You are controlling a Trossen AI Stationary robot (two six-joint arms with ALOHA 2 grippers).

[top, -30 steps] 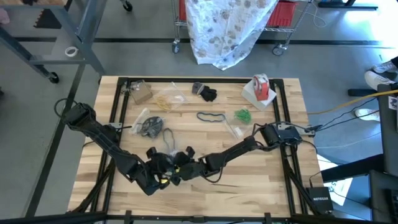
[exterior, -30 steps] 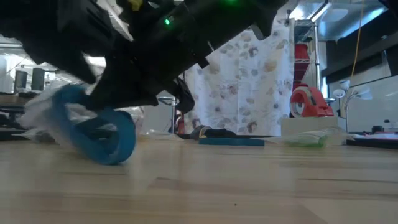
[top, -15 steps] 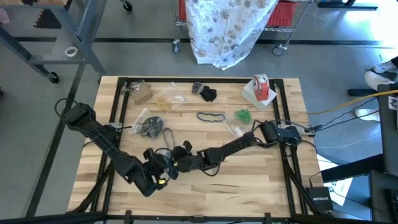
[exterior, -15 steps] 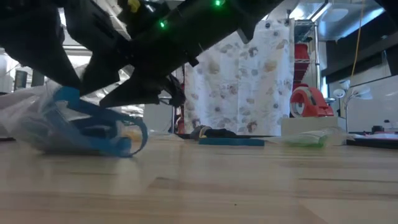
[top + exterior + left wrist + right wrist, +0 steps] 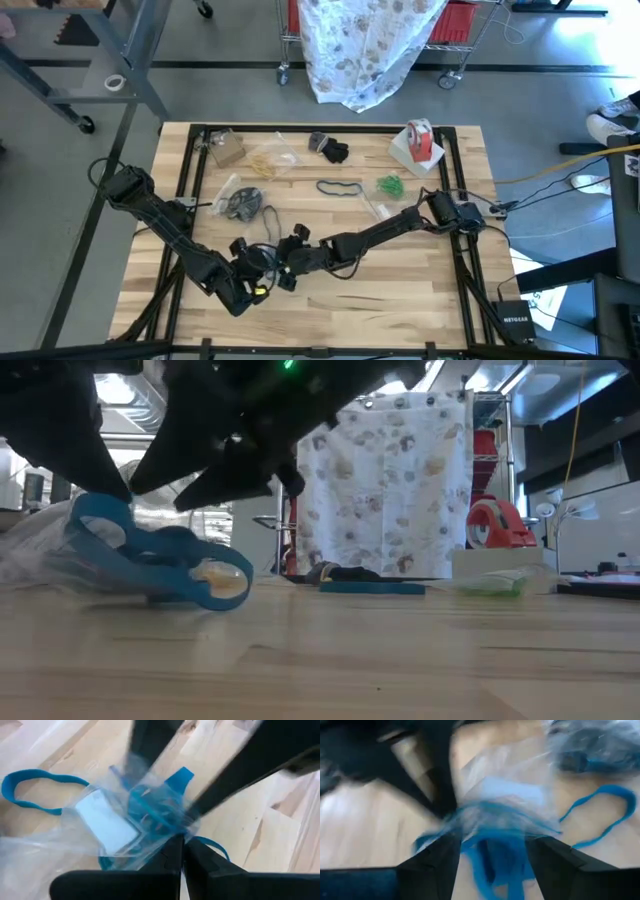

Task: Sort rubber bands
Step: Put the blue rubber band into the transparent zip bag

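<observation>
Left tool (image 5: 181, 851) is closed, pinching a clear bag (image 5: 107, 822) of blue bands (image 5: 150, 812) at the near-centre of the tabletop (image 5: 420, 300). Right tool (image 5: 490, 852) is spread open just above the same bag, gripping nothing. In the high view both tools meet, left tool (image 5: 262, 282) beside right tool (image 5: 290, 262). Low view shows the bag (image 5: 40, 550) held above the wood with blue bands (image 5: 150, 560) spilling from it. Farther back: a loose blue band (image 5: 340, 187), green bands (image 5: 390, 185), a black pile (image 5: 333, 151), tan bands (image 5: 262, 163), and another bag with dark bands (image 5: 240, 203). Red tape roll (image 5: 419, 139) is at the far right.
</observation>
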